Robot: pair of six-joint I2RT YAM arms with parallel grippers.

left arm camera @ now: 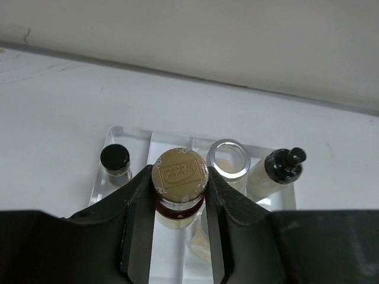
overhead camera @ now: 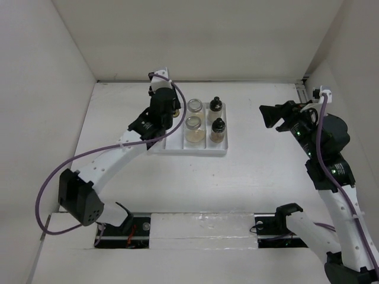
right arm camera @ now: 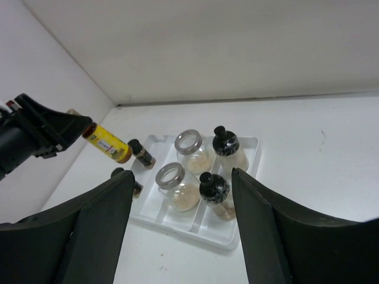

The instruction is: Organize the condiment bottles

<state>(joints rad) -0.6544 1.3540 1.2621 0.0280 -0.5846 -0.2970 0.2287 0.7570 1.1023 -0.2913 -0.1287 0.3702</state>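
Bottle, slim and yellow, clenched at its top end by left gripper and tilted over left part of tray, centre-left of overhead frame, likely for slotting beside jars; right gripper spread, empty, far right.

Setting: robotics lab test cell. Evidence: plain white surface boxed in by bare white panel walls on three sides; my two arms bolted at its near edge; purple cable looping loose off the left one.
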